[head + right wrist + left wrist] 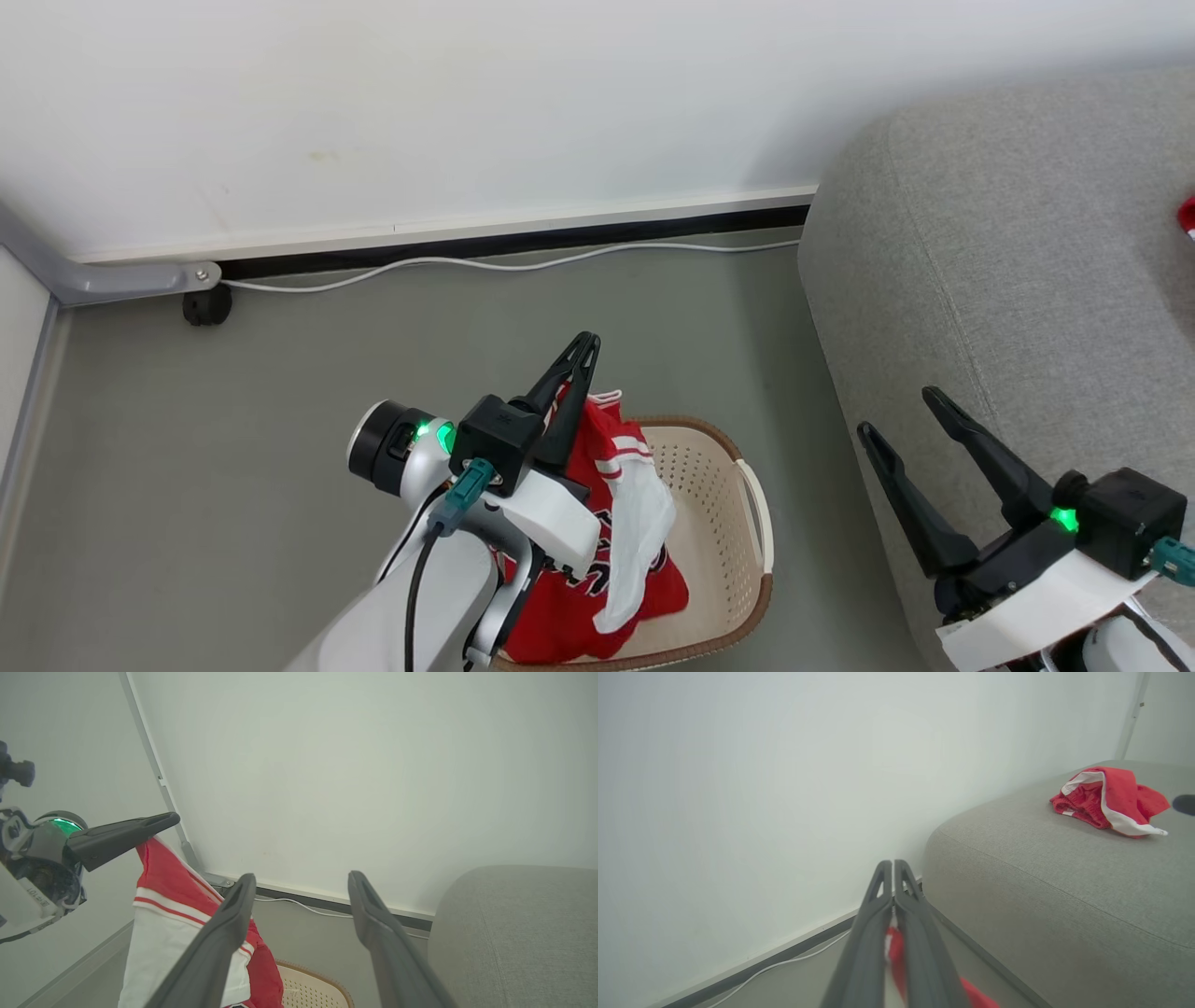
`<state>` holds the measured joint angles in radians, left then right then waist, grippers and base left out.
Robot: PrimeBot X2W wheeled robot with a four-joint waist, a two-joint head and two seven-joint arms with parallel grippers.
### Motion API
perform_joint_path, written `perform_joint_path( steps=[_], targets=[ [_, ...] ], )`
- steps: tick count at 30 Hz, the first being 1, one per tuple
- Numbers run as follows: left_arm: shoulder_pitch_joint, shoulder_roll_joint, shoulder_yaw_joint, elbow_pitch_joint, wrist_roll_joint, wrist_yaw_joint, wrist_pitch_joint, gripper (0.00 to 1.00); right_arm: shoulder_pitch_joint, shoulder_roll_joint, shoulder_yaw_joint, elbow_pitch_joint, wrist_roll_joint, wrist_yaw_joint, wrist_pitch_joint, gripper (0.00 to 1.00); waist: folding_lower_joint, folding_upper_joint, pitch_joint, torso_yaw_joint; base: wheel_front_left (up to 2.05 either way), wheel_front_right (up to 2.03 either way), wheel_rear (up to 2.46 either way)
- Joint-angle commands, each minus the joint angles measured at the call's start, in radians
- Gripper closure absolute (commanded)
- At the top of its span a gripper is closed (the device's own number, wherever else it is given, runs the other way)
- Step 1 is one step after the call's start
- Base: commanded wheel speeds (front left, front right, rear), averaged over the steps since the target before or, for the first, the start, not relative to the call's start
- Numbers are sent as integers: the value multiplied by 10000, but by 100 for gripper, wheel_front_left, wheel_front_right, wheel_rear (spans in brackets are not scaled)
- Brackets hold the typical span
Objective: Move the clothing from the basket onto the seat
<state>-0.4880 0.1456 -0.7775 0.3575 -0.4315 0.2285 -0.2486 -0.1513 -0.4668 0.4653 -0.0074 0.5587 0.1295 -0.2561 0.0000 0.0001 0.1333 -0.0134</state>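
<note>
Red jersey [611,523] hangs pinched in the closed left gripper [584,347], tail in the basket [756,509]. Left wrist view catches another red piece [1108,800] on the seat [1008,280]. Right gripper [896,411] gapes empty at the seat's edge, grey floor [280,420] left of the basket.

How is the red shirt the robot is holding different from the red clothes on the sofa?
The jersey hangs long from the left gripper, whose jaws are shut on it, with its lower part in the basket. The red piece lies crumpled on the sofa, and nothing grips it. The jersey shows black lettering; no lettering shows on the red piece. Both are bright red with white trim.
</note>
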Motion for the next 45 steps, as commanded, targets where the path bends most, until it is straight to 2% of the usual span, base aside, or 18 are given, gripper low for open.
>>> perform_joint_path(
  steps=[1, 6, 23, 31, 36, 41, 45],
  targets=[
    [-297, 193, 381, -306, 30, -159, -128, 100, 105, -53, 150, -53, -82, 12, -57, 0, 0, -1, -141, -3, 0, 0, 0],
    [-635, 167, 371, -466, -90, -382, 19, 100, 178, 133, 199, 161, -146, 12, -57, 0, 0, -1, -276, -33, 0, 0, 0],
    [-1608, 75, 181, -1257, 82, -305, 691, 100, 26, 91, 461, 379, -54, 12, -57, 0, 0, -1, -237, 23, 0, 0, 0],
    [-1854, -123, -26, -1307, 158, -295, 765, 100, -1051, -391, 1860, 199, -20, 12, -57, 0, 0, -1, -94, 166, 0, 0, 0],
    [-1942, -320, -204, -1242, 194, -277, 705, 100, -2000, -465, 2827, -59, -61, 12, -57, 0, 0, -1, 12, 312, 0, 0, 0],
    [-2018, -499, -368, -1111, 204, -265, 585, 100, -2677, -280, 3575, -21, -70, 12, -57, 0, 0, -1, 75, 470, 0, 0, 0],
    [-2025, -605, -502, -1049, 190, -253, 504, 100, -2979, 98, 3696, 84, -83, 12, -57, 0, 0, -1, 95, 594, 0, 0, 0]
  ],
)
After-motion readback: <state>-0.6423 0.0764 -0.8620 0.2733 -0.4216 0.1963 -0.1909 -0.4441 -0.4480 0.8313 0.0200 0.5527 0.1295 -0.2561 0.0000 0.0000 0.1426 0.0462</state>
